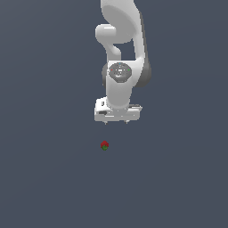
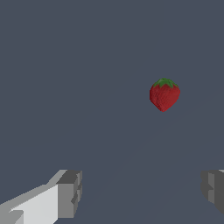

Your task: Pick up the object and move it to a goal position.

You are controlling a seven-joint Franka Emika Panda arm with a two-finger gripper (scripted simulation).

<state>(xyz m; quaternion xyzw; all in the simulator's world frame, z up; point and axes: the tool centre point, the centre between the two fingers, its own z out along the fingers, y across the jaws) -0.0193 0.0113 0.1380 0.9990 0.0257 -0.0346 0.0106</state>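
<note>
Wrist view is showing the gripper [image 2: 142,194] spread wide with nothing between its fingers [image 2: 70,192], hanging clear above the object [image 2: 164,94] — a strawberry lying alone on the grey floor [image 2: 65,65], at about one o'clock from the fingertips' midpoint. Centring over it before descending is probably the key. Its long axis is running twelve to six — green cap at twelve, tip at six.

White arm [image 1: 119,49] pointing down, jaws above the small red object [image 1: 104,145], apart from it
</note>
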